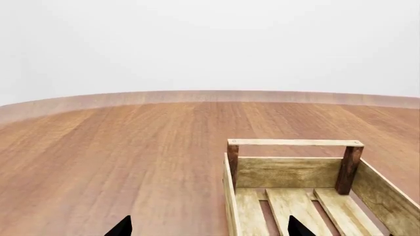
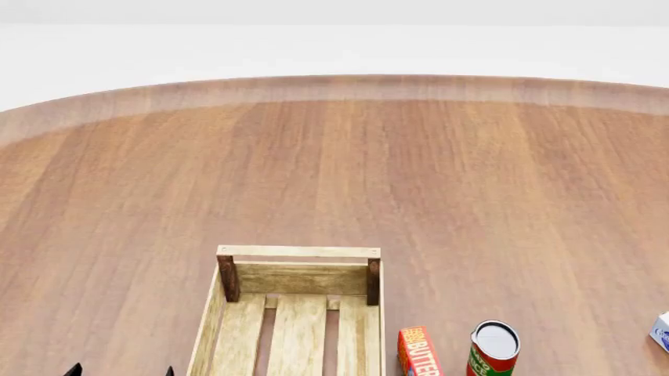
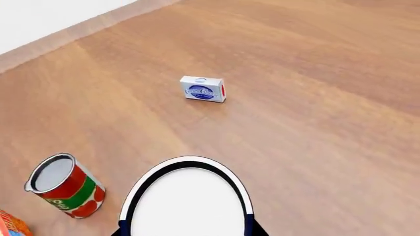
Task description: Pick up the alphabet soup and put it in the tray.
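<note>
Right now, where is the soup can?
The soup can shows only in the right wrist view, close up between the right fingers, near the red-and-green can and short of the small blue box.

Head view: tray (image 2: 298,253) sits on the table (image 2: 334,172) at near centre, slightly left, long axis running away from the robot. Butter box (image 2: 417,352) stands just right of the tray's right wall, not clearly touching. Tomato can (image 2: 493,349) stands upright just right of the butter box. Small carton (image 2: 660,332) lies well apart, at the far right edge. Left gripper (image 2: 121,371) tips sit left of the tray's near end. Right wrist view: alphabet soup (image 3: 187,201) close under the camera, between the right gripper's fingers, top face up; tomato can beside it, small carton beyond.
</note>
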